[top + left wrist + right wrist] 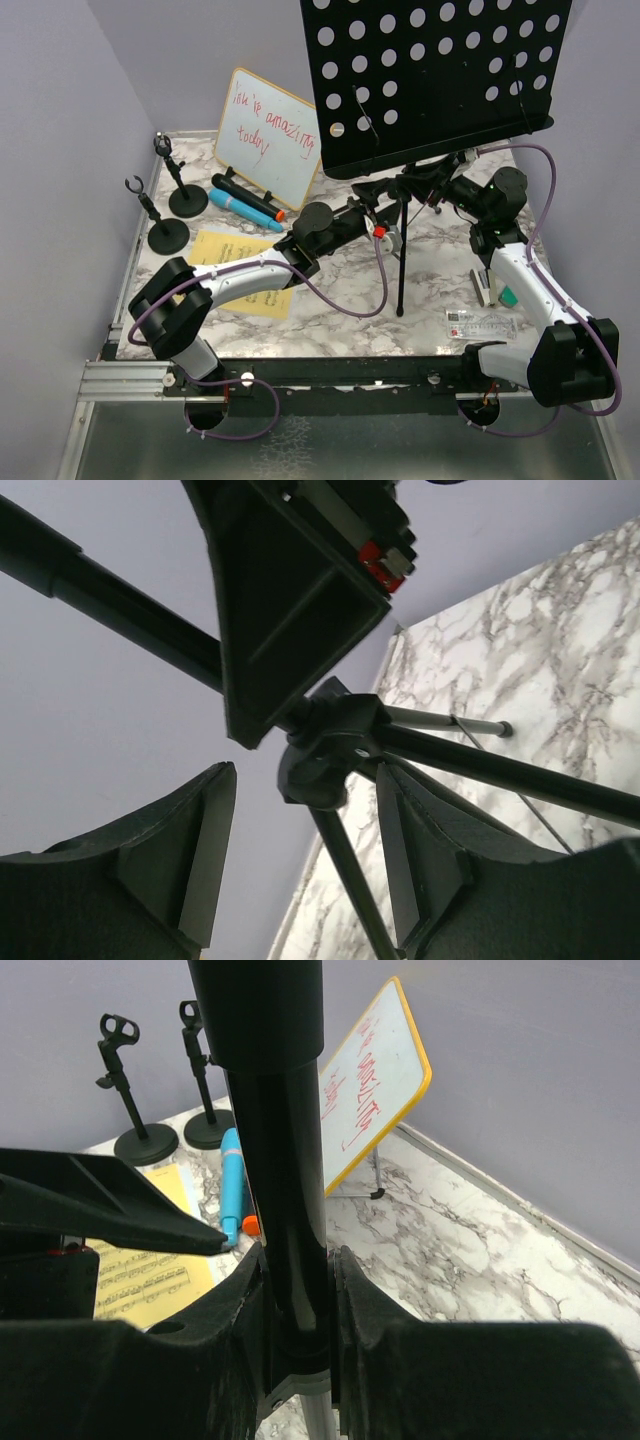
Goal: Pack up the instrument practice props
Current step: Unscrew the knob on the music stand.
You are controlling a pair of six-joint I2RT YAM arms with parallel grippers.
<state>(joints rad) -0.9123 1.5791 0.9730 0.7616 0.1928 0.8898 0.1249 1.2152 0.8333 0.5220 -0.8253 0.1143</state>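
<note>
Standing upright, music stand pole (275, 1160) fills right tool (298, 1295).

"Where are the arms?"
"I see the left end effector (388, 206) and the right end effector (442, 189) on either side of the music stand (440, 80) post."
"The microphones?"
"Black microphone (240, 190) beside blue microphone (243, 208), near the whiteboard (268, 135) on the worktop (440, 262)."

Bench (340, 320) centre blocked: music desk (440, 70) tripod legs spread, tray overhangs 12 o'clock, left end effector (305, 815) and right end effector (297, 1290) crowd its pole. 10 o'clock packed: whiteboard (268, 135), microphones (245, 205), mic holders (168, 232). Open marble at 6; stapler (486, 287), ruler (480, 322) at 4.
</note>
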